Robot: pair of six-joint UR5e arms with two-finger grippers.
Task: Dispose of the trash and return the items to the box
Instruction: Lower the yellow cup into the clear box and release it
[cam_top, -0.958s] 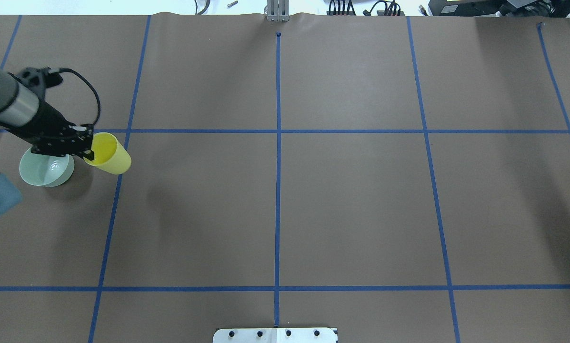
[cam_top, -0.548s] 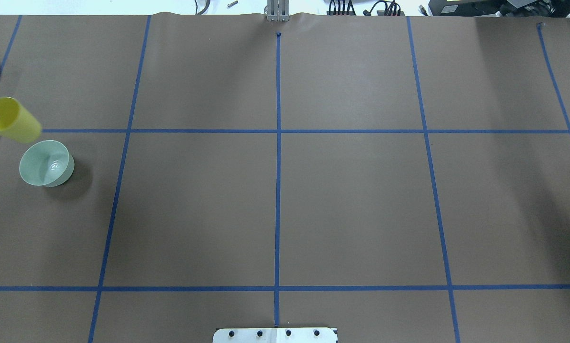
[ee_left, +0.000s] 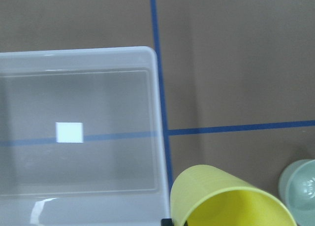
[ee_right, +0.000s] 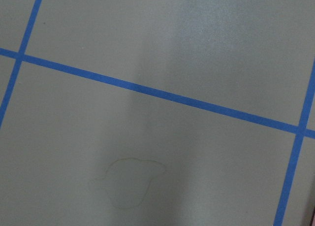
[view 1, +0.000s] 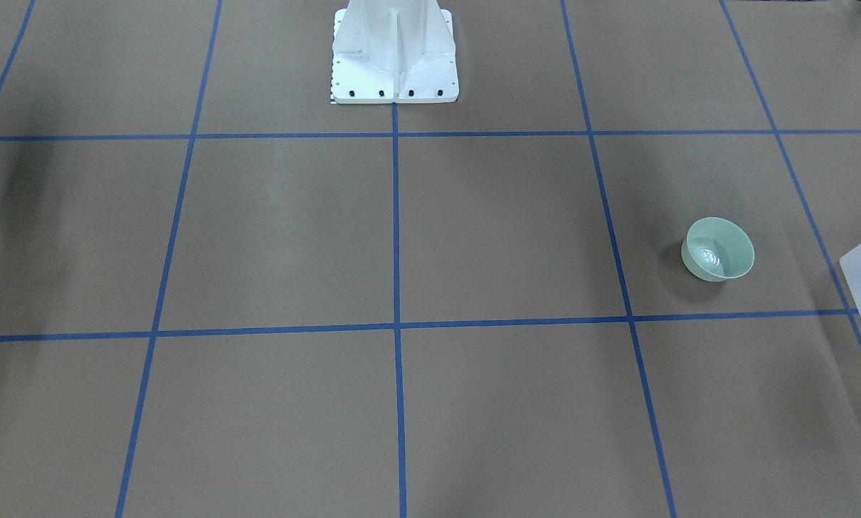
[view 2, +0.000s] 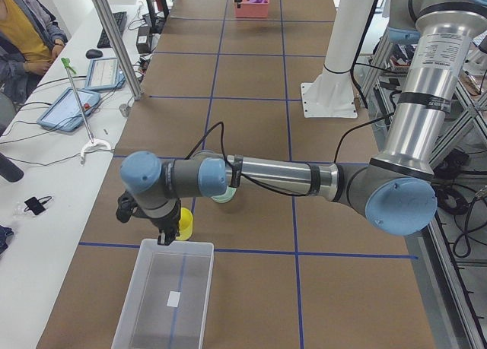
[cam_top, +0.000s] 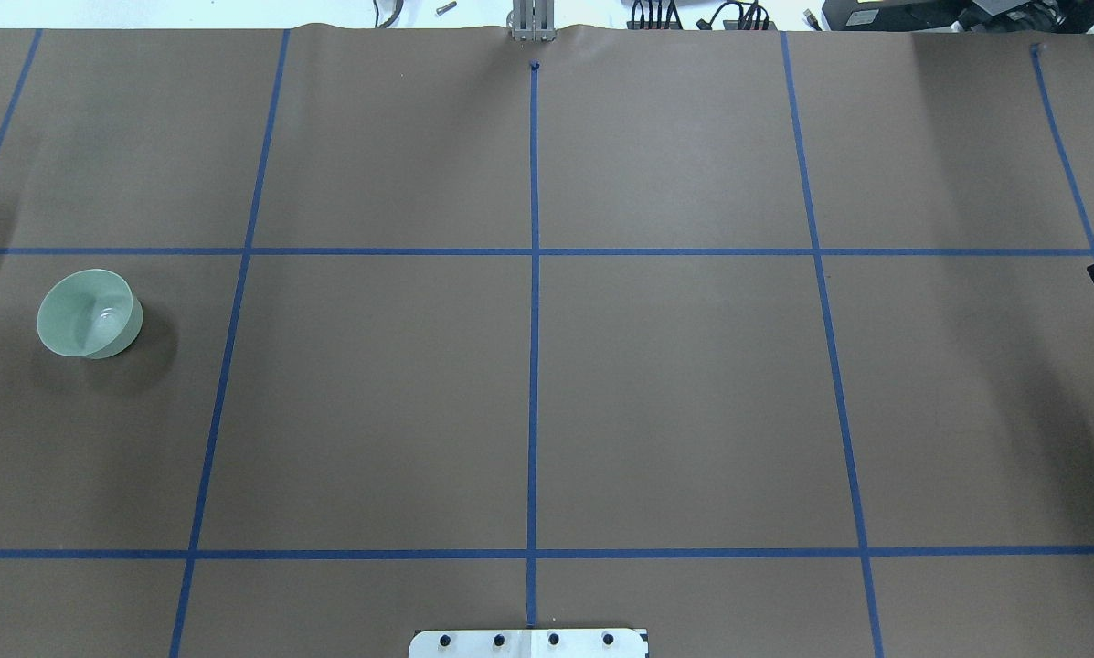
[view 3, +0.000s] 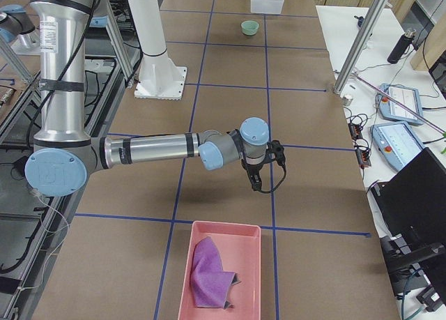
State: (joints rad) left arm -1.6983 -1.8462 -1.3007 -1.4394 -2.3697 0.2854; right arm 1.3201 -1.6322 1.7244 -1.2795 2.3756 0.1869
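Note:
My left gripper [view 2: 164, 233] is shut on the yellow cup [view 2: 184, 224] and holds it just outside a corner of the frosted-white box [view 2: 137, 330]. The left wrist view shows the cup [ee_left: 227, 200] beside the box's rim [ee_left: 158, 113], not over its inside. The mint-green bowl [cam_top: 88, 313] stands upright on the table, apart from the cup; it also shows in the front-facing view [view 1: 718, 250]. The purple cloth [view 3: 211, 275] lies in a pink tray [view 3: 249, 231]. My right gripper [view 3: 256, 183] hangs over bare table beyond the tray; I cannot tell if it is open.
The white robot base [view 1: 394, 61] stands at the table's middle edge. Blue tape lines cross the brown paper. The box holds only a white label [ee_left: 69, 132]. Operators' tablets and cables lie on the side desk [view 2: 72, 109].
My left gripper carried the yellow cup from beside the bowl leftwards and out of the overhead view. The tip of my right gripper came in at that view's right edge.

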